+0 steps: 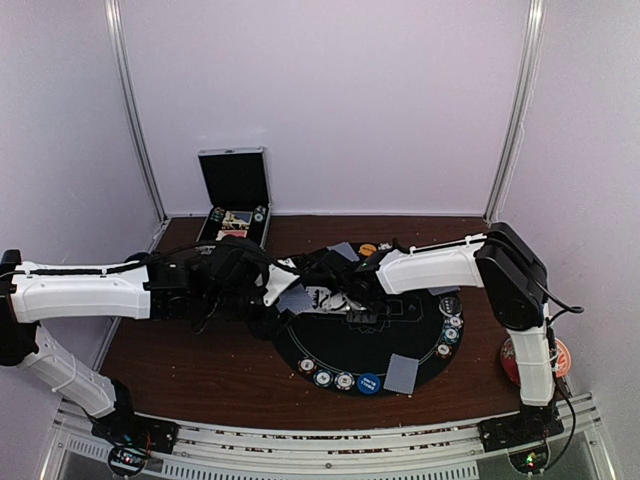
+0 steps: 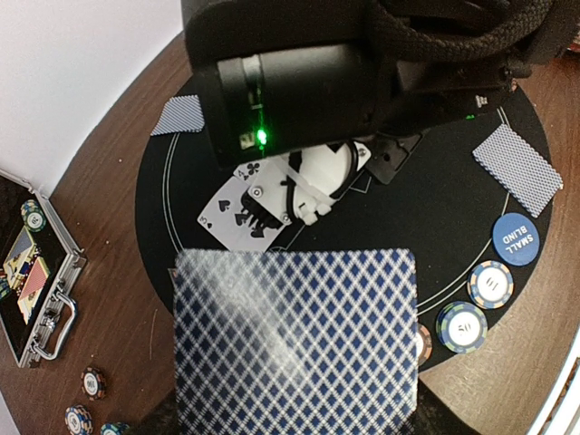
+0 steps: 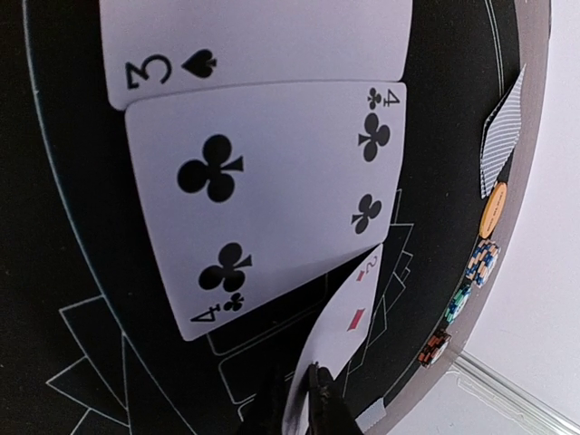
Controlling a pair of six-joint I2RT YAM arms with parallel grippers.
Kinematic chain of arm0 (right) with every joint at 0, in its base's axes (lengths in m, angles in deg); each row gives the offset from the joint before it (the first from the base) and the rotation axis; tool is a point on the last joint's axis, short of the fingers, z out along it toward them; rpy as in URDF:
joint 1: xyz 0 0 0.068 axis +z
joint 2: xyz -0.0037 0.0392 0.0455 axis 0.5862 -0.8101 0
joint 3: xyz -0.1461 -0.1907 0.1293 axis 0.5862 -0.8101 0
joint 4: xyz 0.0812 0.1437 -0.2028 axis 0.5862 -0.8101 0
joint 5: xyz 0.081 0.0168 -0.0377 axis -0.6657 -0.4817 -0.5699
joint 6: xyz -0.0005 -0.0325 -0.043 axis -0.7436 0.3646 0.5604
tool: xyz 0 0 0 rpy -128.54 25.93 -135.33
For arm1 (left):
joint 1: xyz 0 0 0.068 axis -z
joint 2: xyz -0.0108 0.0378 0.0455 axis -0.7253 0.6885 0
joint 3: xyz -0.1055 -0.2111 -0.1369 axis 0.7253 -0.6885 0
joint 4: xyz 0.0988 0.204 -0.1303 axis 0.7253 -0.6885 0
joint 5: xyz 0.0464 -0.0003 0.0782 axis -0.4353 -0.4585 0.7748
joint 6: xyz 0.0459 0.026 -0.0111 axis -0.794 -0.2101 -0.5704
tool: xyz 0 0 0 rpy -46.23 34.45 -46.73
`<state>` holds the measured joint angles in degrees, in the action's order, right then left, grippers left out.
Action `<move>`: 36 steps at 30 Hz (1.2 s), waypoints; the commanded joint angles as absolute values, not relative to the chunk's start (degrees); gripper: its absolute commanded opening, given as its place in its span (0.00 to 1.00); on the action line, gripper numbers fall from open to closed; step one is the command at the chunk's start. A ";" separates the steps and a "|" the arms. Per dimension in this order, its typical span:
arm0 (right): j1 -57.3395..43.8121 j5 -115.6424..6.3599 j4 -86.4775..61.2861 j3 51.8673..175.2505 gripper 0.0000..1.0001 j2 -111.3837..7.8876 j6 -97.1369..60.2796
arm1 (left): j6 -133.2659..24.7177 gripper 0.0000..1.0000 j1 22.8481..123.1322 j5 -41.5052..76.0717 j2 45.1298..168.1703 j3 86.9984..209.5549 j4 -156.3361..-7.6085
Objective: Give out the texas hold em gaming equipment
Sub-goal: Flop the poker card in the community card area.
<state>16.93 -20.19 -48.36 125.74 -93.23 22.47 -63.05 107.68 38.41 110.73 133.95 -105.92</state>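
Cards (image 3: pixel 272 199), three face-up, right pincer (image 3: pixel 297 401) pinching red two (image 3: pixel 349 313), left pincer (image 1: pixel 276 286) holding deck (image 2: pixel 294 349)

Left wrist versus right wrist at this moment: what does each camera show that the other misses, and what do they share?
Only left wrist: the blue-backed deck close to the lens, the Small Blind button, the open chip case. Only right wrist: the four of clubs in full and part of the three of spades, a red two pinched in the right gripper, the orange disc. Both: the black mat, chips at its edge, and parts of those face-up cards.
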 commanded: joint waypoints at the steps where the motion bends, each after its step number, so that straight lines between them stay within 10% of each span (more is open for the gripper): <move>1: 17.63 -21.45 -49.66 126.36 0.11 -93.07 21.93 | -63.43 0.65 107.93 38.63 109.29 134.70 -102.70; 24: 19.30 -22.31 -52.53 125.82 0.28 -92.73 22.36 | -63.48 0.65 107.93 38.81 109.20 134.67 -102.66; 36: 19.34 -25.96 -53.78 126.69 0.62 -88.03 22.03 | -63.43 0.65 107.93 39.03 109.05 134.67 -102.70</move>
<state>19.00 -23.58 -52.18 125.74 -91.96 22.60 -63.02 107.68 38.45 110.64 133.95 -105.92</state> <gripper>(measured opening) 0.551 0.650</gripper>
